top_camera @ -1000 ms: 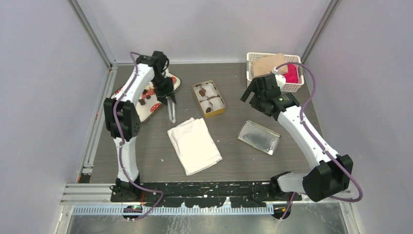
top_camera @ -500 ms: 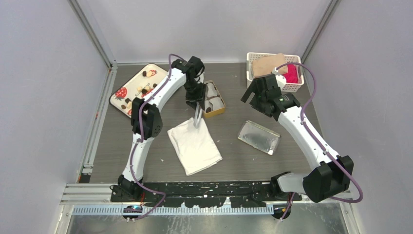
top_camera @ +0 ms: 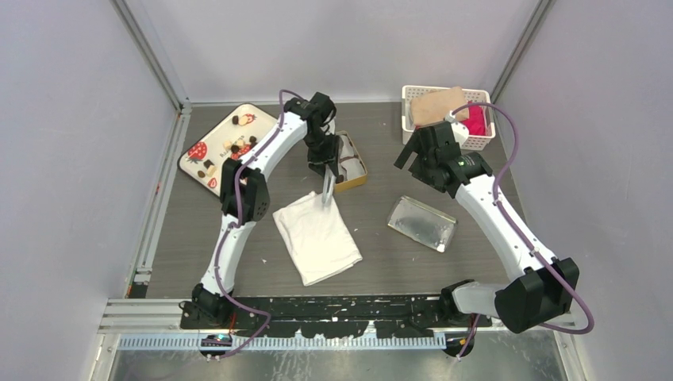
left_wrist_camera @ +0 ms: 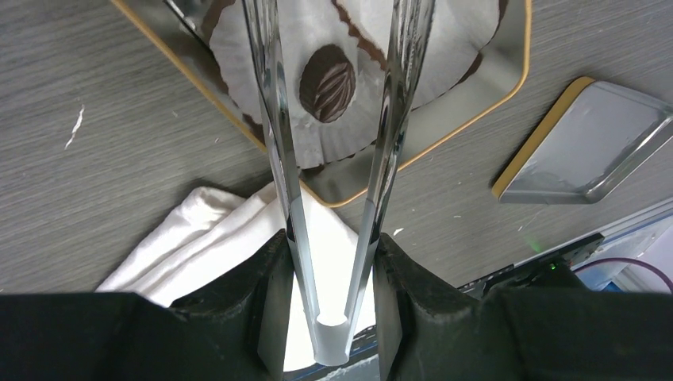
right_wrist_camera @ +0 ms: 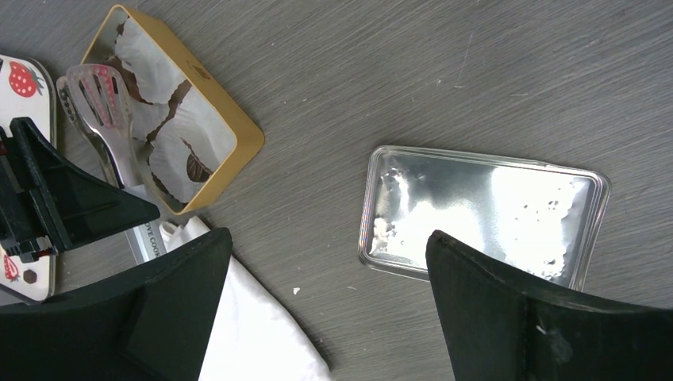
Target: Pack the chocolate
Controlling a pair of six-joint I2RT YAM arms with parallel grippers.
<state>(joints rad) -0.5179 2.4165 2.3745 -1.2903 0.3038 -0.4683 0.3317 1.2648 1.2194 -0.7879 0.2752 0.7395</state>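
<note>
chocolate [left_wrist_camera: 326,82] lies in the tin [top_camera: 354,183], cloth [top_camera: 317,236] before it, lid [top_camera: 422,223] right of cloth, tray [top_camera: 219,135] far left.

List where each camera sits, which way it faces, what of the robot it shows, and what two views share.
Top: above and behind the bases, looking down on the table; both arms whole, with left hand and right hand.
Left wrist: on the left arm, looking down along the tongs at the gold tin and a chocolate; its fingers grip the tongs.
Right wrist: on the right arm, looking down at the silver lid; its fingers stand spread, empty.
Shared: both wrist views show tin, lid, tongs and white cloth.
</note>
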